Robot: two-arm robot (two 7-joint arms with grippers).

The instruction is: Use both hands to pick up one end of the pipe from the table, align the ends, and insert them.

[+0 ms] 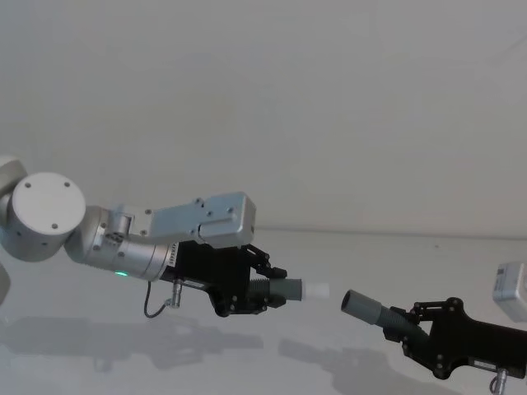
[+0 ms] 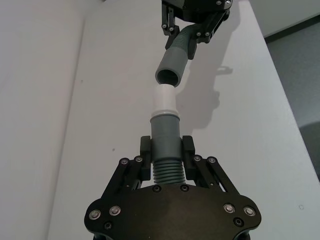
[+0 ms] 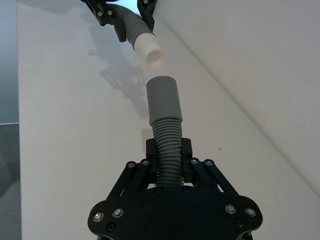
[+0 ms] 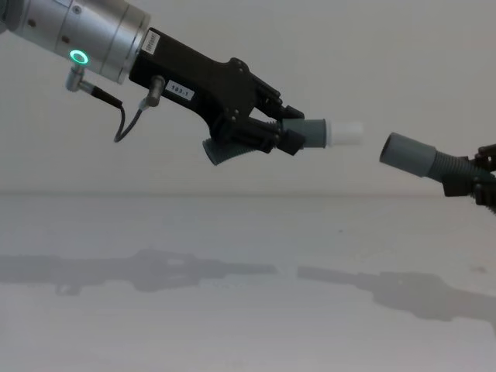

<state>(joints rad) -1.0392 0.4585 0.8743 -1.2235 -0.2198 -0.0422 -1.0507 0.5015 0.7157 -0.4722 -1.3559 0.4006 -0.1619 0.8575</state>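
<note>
Grey ribbed plastic, light but bendy, wants gripping near the stiff ends: left gripper [image 4: 291,132] clamps the white-tipped piece [image 4: 308,132], right gripper [image 1: 402,322] the socket piece [image 1: 370,309], just apart above the tabletop [image 4: 232,310].

A little gap of open air lies between the white tip [image 4: 346,132] of the short pipe [image 4: 310,130] and the open grey mouth [image 4: 392,149] of the long pipe [image 4: 435,162]. Both pipes hang high above the counter [image 4: 232,310], with free room under them. The left gripper [image 4: 288,133] and the right gripper [image 1: 405,322] fill the two far sides, jaws squeezing their pipes. A wall [image 4: 232,46] stands behind.
</note>
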